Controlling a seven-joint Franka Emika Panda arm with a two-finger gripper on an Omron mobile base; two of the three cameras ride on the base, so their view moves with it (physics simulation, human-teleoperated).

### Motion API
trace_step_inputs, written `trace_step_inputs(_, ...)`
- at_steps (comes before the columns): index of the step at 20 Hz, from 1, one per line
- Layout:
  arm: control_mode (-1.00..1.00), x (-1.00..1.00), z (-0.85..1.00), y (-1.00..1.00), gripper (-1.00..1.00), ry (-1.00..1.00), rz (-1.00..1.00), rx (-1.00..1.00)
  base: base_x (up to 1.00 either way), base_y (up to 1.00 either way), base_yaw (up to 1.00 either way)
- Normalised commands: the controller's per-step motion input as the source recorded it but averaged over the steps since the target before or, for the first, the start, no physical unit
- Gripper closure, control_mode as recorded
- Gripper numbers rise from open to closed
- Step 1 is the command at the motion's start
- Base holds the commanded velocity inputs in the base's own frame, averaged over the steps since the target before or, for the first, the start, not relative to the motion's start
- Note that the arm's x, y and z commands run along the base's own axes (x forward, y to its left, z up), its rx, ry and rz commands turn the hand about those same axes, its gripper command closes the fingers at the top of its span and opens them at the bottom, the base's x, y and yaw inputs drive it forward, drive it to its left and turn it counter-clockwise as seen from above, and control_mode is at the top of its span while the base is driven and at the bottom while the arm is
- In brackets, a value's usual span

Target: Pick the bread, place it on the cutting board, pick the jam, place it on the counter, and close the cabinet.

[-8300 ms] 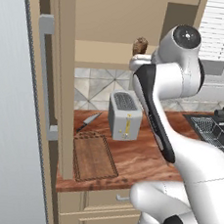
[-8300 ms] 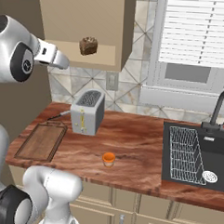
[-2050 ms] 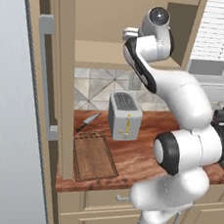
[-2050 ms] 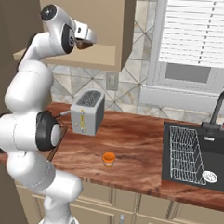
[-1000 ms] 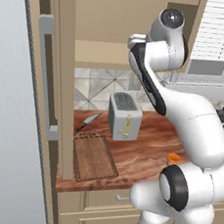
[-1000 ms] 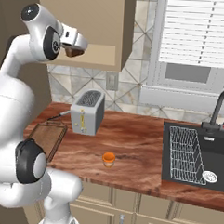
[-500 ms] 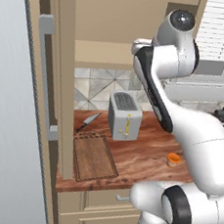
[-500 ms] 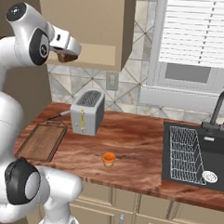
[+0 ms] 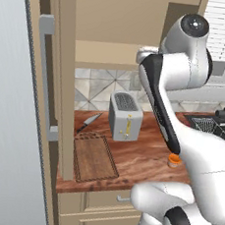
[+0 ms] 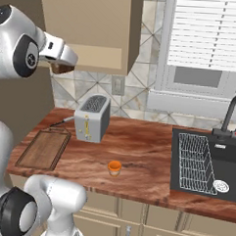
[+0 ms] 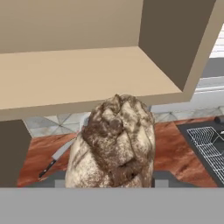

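The reddish counter [image 10: 153, 141] carries a toaster [image 10: 92, 117], the cutting board [image 10: 44, 148], a knife [image 9: 88, 122] and the orange jam [image 10: 114, 167], all well below the fingers. The gripper [image 10: 62, 68] hangs just outside the open cabinet [image 10: 90, 25], in front of its bare shelf [image 11: 83, 72]. Its fingers are clamped on the bread [image 11: 114, 142], which sits between them and hides both tips.

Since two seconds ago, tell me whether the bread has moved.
Yes. The bread, held in the end effector, has come out of the cabinet and now hangs in front of the shelf edge, above the counter, left of the toaster in the right base view.
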Motion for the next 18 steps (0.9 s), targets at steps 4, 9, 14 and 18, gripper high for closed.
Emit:
trace_step_inputs(4,-1.0,-0.5,-0.13,0.07,1.0,0.02,0.0,0.0,0.0,0.0,0.0)
trace_step_inputs(9,-1.0,-0.5,-0.1,0.14,1.0,0.02,0.0,0.0,0.0,0.0,0.0)
trace_step_inputs(14,-1.0,-0.42,-0.14,0.14,1.0,0.04,0.02,0.0,0.0,0.0,0.0)
trace_step_inputs(18,-1.0,-0.37,-0.13,0.16,1.0,0.07,0.01,0.0,0.0,0.0,0.0)
